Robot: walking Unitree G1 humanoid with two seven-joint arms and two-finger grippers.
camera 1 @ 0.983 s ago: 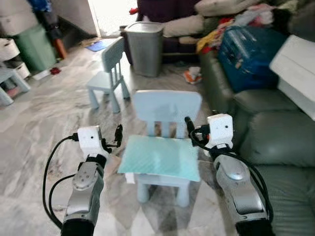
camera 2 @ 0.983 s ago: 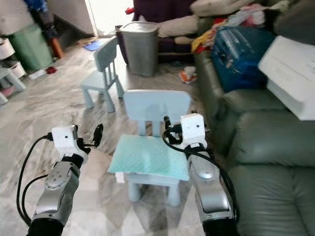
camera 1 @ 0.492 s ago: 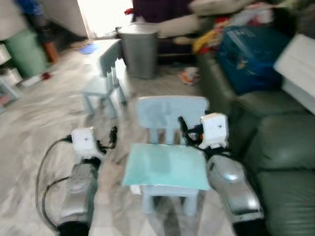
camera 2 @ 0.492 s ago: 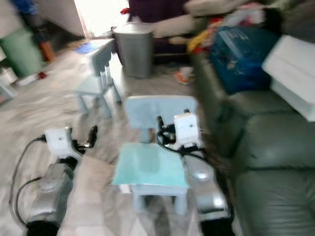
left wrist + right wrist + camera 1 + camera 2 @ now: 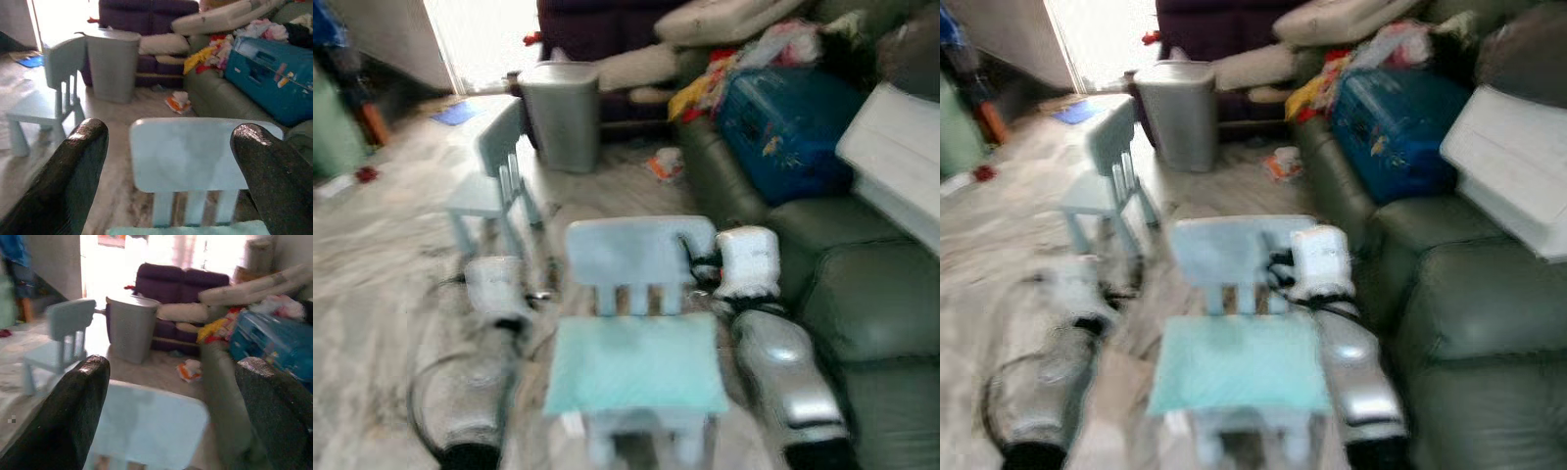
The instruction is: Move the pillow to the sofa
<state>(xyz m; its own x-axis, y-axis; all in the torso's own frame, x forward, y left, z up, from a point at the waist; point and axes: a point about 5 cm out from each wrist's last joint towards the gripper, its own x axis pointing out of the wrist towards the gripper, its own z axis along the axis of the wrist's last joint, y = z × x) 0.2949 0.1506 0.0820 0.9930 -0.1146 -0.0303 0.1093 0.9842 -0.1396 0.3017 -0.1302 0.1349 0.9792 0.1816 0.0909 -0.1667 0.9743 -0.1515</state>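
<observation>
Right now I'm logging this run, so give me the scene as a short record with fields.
pillow: light teal, flat on the seat of the near chair
near chair: pale blue, straight ahead of the robot
sofa: dark green, on the robot's right
left pincer: open, facing the chair back, holding nothing
right pincer: open, near the chair back, holding nothing
other: second chair, grey bin, blue case on the sofa
image: head views blurred

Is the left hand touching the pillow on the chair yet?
Apart. The left wrist view shows the left hand open, both fingers held clear above the pillow, which shows as a thin edge below the chair backrest.
</observation>
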